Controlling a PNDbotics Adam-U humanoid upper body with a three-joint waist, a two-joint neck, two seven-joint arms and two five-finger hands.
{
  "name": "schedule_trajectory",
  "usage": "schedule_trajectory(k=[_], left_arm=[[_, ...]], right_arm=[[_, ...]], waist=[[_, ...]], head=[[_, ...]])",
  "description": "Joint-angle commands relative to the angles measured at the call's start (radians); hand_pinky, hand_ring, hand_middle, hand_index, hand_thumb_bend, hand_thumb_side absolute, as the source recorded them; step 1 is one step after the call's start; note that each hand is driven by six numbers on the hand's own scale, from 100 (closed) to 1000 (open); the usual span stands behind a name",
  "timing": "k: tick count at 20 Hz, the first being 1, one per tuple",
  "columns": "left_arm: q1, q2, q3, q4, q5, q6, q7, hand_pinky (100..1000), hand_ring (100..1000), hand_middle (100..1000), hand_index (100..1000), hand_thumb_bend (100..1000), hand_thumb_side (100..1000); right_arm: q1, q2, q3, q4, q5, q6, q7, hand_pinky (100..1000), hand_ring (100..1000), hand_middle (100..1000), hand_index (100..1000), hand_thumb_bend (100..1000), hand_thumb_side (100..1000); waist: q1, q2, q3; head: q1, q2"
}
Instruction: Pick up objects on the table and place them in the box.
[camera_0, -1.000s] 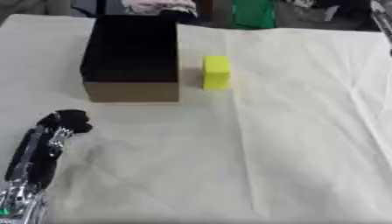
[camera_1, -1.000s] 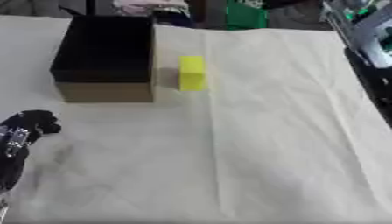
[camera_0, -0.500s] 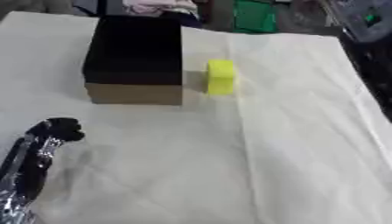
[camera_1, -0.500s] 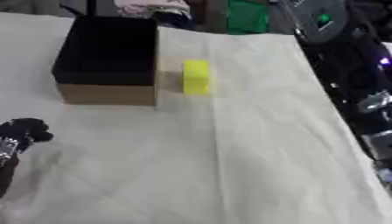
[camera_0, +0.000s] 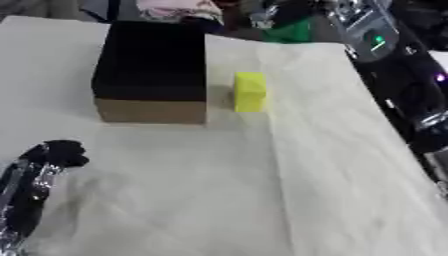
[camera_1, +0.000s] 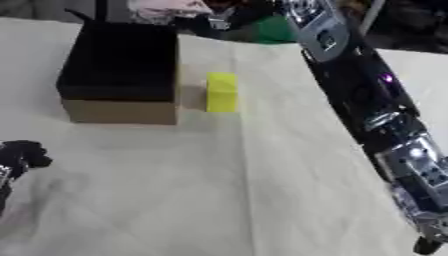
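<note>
A black open-topped box (camera_0: 150, 60) with a brown cardboard front stands at the back left of the cloth-covered table (camera_0: 219, 190). A yellow block (camera_0: 249, 92) lies just right of the box, a small gap apart from its side wall. My left hand (camera_0: 54, 152) rests at the lower left, well in front of the box and touching neither thing. My right arm (camera_1: 367, 95) runs up the right side from the bottom, and the right hand (camera_1: 425, 246) is raised at the top of the view near the middle, behind the block.
The table's far edge runs behind the box, with pink cloth (camera_0: 175, 7), a green thing (camera_0: 293, 31) and dark clutter beyond it. Wrinkled cream cloth covers the middle and front of the table.
My right arm has swung into view along the right side, reaching the top of the view near the middle. The whole picture has shifted a little. Box, block and left hand stay where they were.
</note>
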Motion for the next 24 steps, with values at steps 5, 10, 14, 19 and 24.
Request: schedule_trajectory(k=[5, 10, 14, 19, 24], left_arm=[[-0.010, 0.006, 0.000, -0.018, 0.004, -0.001, -0.001, 704, 601, 574, 674, 452, 682], [-0.008, 0.003, 0.001, -0.018, 0.005, -0.001, 0.000, 704, 601, 574, 674, 453, 679], [-0.006, 0.002, 0.002, -0.017, 0.006, -0.001, 0.001, 704, 601, 574, 673, 454, 679], [-0.005, 0.001, 0.002, -0.016, 0.006, 0.000, 0.002, 704, 600, 573, 673, 455, 677], [-0.004, 0.000, 0.003, -0.016, 0.006, 0.000, 0.003, 703, 600, 573, 673, 456, 676]], right_arm=[[-0.046, 0.035, -0.030, 0.185, 0.116, -0.118, 0.026, 828, 976, 861, 936, 566, 529], [-0.047, 0.053, -0.034, 0.257, 0.182, -0.198, 0.061, 844, 983, 879, 943, 641, 540], [-0.045, 0.057, -0.041, 0.284, 0.227, -0.238, 0.091, 850, 985, 884, 945, 675, 552], [-0.044, 0.059, -0.043, 0.289, 0.260, -0.257, 0.116, 858, 986, 893, 947, 710, 569], [-0.042, 0.061, -0.039, 0.285, 0.301, -0.267, 0.139, 865, 986, 901, 949, 742, 586]], waist=[[0.011, -0.028, -0.004], [0.015, -0.032, -0.005], [0.015, -0.035, -0.007], [0.014, -0.039, -0.010], [0.013, -0.041, -0.009]], head=[[-0.004, -0.005], [-0.004, -0.003], [-0.003, -0.002], [-0.002, -0.001], [-0.003, -0.001]])
